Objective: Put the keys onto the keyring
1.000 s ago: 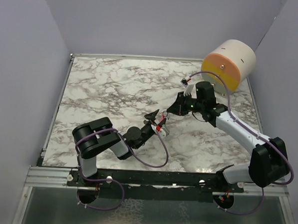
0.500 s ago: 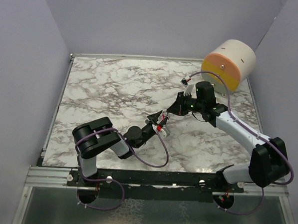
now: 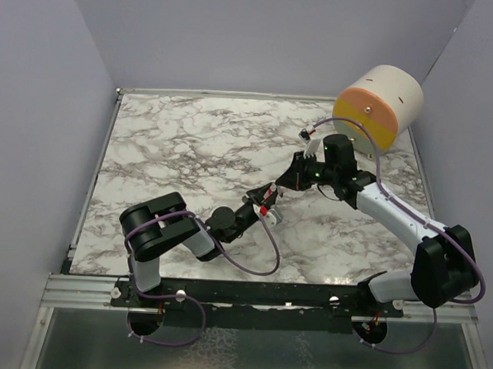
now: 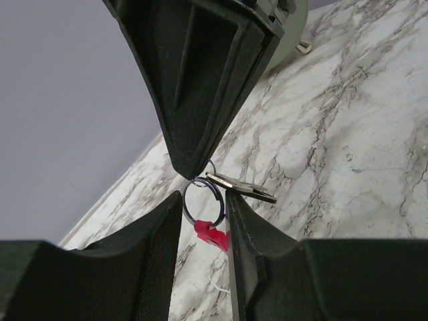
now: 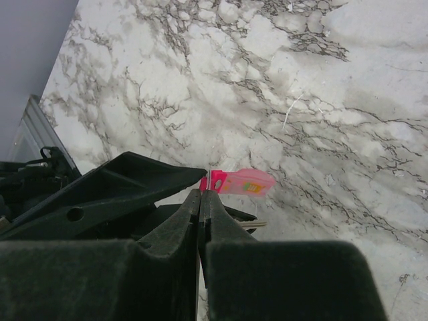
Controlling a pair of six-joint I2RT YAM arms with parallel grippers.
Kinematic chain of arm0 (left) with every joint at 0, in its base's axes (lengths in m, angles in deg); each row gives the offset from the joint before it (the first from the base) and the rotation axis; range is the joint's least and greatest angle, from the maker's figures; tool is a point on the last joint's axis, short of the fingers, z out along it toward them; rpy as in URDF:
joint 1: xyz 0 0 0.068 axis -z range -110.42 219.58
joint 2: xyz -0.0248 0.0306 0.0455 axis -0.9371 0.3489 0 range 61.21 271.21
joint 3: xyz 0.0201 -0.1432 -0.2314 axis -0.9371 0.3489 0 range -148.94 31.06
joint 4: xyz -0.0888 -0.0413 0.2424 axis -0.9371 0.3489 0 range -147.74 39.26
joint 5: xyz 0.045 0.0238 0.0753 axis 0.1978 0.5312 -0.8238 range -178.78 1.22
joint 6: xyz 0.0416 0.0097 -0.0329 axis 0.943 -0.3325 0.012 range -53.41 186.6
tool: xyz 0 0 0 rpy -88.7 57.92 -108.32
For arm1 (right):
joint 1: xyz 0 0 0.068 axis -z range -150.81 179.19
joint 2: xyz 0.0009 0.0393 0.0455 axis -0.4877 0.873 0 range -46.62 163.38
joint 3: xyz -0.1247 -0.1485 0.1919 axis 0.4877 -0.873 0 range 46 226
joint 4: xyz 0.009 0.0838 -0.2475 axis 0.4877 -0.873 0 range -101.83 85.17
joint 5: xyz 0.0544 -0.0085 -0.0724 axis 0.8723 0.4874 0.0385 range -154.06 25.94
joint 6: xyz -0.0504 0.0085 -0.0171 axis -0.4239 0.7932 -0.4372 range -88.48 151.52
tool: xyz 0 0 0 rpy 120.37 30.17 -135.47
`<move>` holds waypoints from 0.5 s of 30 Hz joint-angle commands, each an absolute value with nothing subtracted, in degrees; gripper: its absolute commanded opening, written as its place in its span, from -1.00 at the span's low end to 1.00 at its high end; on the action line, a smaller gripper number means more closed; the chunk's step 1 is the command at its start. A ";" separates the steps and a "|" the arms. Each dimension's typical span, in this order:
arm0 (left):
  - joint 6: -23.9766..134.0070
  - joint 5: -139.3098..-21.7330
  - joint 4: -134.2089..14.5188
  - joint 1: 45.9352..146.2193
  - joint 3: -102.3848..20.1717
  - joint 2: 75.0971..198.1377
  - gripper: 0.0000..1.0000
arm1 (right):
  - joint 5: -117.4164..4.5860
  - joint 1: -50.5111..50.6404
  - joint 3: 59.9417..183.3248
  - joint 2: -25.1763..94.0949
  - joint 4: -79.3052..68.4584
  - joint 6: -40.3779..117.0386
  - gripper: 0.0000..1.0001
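As it hangs above the marble surface [image 4: 348,134], keyring [image 5: 241,182] nipped at its ring top by the clenched right pincer [image 5: 200,194], key [image 4: 242,188] lying against the ring, left pincer [image 4: 204,196] flanking it, grip impossible to tell

keyring [image 5: 242,182] pink-red | table [image 3: 174,139] white marble, grey-brown veins | drum [image 3: 388,93] cream, orange band | cables [image 3: 277,251] purple

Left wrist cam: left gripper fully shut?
No, the left gripper has a gap between its fingers, with the ring end of the pink-red strip keyring in it.
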State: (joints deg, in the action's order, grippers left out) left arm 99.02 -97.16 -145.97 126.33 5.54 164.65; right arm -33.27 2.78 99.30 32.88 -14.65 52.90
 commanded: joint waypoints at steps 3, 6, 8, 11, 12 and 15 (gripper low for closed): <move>98.80 -95.90 -158.82 126.53 4.33 165.41 -0.48 | -32.69 2.57 99.27 33.10 -12.84 53.34 -0.99; 98.94 -95.73 -158.81 126.53 4.26 165.43 -0.65 | -32.68 2.56 99.26 33.15 -12.74 53.38 -0.99; 98.94 -95.65 -158.82 126.53 4.41 165.30 -0.76 | -32.68 2.58 99.39 33.25 -12.74 53.35 -0.99; 99.02 -95.49 -158.82 126.51 4.63 164.98 -0.96 | -32.72 2.56 99.53 33.36 -12.74 53.45 -0.99; 99.03 -95.32 -158.82 126.53 4.74 164.82 -1.00 | -32.74 2.56 99.56 33.36 -12.74 53.47 -0.99; 98.94 -95.04 -158.80 126.55 5.12 164.16 -1.00 | -32.79 2.56 99.83 33.62 -12.67 53.46 -0.98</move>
